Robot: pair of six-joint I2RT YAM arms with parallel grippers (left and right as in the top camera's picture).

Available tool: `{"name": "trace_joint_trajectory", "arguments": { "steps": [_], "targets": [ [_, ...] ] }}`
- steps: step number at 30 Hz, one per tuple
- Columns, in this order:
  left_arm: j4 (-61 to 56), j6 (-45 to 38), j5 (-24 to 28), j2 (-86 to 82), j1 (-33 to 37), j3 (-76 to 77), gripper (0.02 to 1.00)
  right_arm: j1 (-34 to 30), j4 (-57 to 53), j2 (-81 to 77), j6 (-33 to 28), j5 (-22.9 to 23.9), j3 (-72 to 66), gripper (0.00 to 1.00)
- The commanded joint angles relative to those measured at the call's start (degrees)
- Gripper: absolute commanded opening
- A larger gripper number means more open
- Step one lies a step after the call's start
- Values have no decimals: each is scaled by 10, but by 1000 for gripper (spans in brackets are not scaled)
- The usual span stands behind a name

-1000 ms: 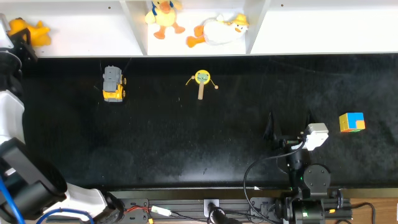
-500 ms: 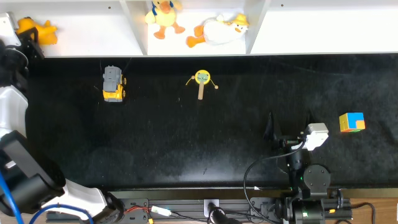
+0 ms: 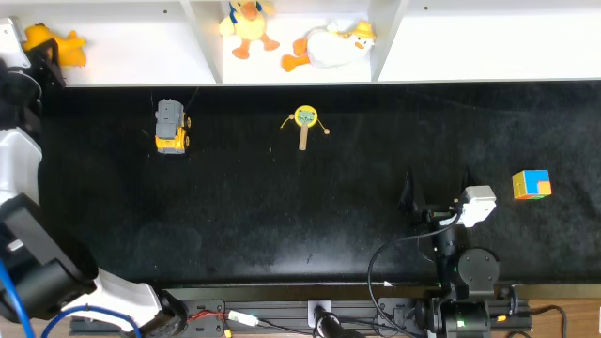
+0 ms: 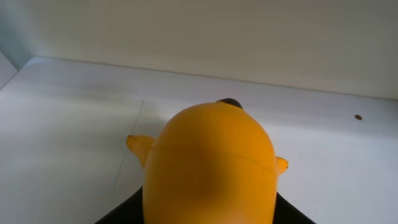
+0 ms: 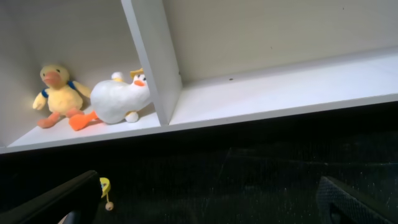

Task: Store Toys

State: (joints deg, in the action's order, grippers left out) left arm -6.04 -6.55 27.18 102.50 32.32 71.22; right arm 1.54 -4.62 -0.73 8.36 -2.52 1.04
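- The long white shelf (image 3: 488, 56) runs along the top of the frame. A fluffy yellow duck (image 3: 248, 21) and a fluffy white duck (image 3: 331, 45) sit in its middle box.
- The left pincer (image 3: 49, 64) holds a round orange-yellow toy (image 4: 211, 168) in the upper-left box. I think this toy is nearly stored.
- The right pincer (image 3: 438, 192), lower right, is spread wide and holds nothing.
- On the black surface (image 3: 282, 207), a grey-and-yellow toy truck (image 3: 171, 127), a colourful cube (image 3: 531, 184) and a small green rattle drum (image 3: 304, 122) wait.

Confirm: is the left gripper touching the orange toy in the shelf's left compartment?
Touching. In the left wrist view the orange toy sits wedged between the dark fingers of the left gripper, its sides flush against both, with no gap showing.
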Motion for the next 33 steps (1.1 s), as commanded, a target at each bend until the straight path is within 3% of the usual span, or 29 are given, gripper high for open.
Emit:
{"name": "trace_joint_trajectory", "arguments": {
  "steps": [1,23,33],
  "targets": [
    [-9,-9,-5,20,-2,13,371,3,2,5,2,6,-8,996],
    [-48,-9,-3,23,-17,13,684,3,2,5,2,6,-8,996],
    [-48,-9,-3,23,-16,13,998,3,2,5,2,6,-8,993]
  ]
}}
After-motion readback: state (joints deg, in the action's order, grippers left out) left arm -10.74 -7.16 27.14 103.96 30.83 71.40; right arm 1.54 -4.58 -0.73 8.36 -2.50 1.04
